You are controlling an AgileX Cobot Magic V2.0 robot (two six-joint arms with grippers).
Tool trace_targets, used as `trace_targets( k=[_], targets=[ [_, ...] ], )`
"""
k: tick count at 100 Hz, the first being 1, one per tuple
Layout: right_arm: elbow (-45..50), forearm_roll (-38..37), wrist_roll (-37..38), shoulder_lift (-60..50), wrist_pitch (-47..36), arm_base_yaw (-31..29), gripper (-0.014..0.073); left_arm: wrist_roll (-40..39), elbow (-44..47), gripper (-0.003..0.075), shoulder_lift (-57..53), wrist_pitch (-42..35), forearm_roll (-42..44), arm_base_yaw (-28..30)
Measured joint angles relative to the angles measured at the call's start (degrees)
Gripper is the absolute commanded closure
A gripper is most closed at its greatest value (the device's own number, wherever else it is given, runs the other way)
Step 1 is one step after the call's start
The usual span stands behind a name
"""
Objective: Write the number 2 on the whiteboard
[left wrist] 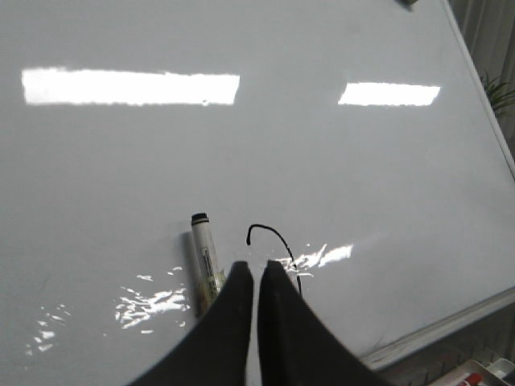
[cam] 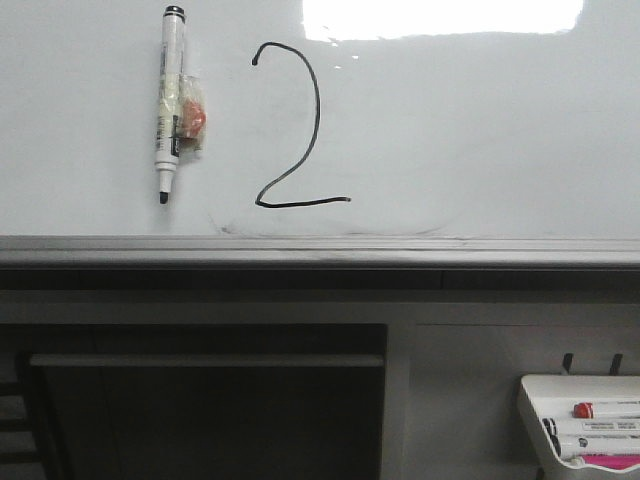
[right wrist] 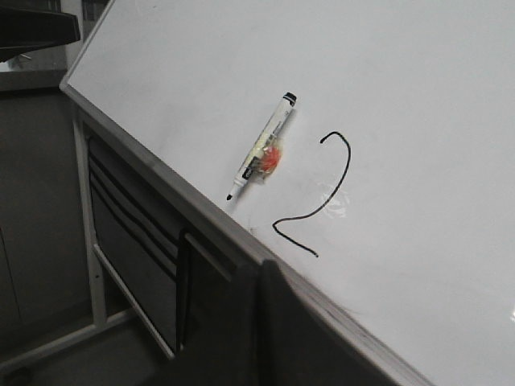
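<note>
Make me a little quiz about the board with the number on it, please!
1. True or false: a black number 2 is drawn on the whiteboard.
2. In the front view, the marker on the board sits where? A) left of the number B) right of it C) across it
3. Fill in: the marker's tip points ____, toward the grey rail.

Key: 1 true; 2 A; 3 down.
</note>
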Motion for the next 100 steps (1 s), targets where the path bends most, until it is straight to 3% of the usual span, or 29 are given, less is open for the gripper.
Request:
trace_targets(
  k=[26, 76, 90, 100],
  targets=[
    [8.7, 1.0, 0.0, -12.0, -0.1, 0.0, 0.065, 0.0, 2.8, 0.074, -8.5, -0.9, 2.2, 0.0],
    [11.8, 1.1, 0.0, -12.7, 0.0, 0.0, 0.065, 0.0, 5.3, 0.074, -9.0, -1.3, 0.0, 0.5],
    [11.8, 1.1, 0.0, -12.7, 0.0, 0.0, 0.065, 0.0, 8.8, 0.074, -10.9, -1.7, -2.5, 5.8],
    [11.8, 1.1, 0.0, -12.7, 0.0, 0.0, 0.065, 1.1, 10.1, 0.074, -12.5, -0.1, -2.2, 13.1]
  ],
)
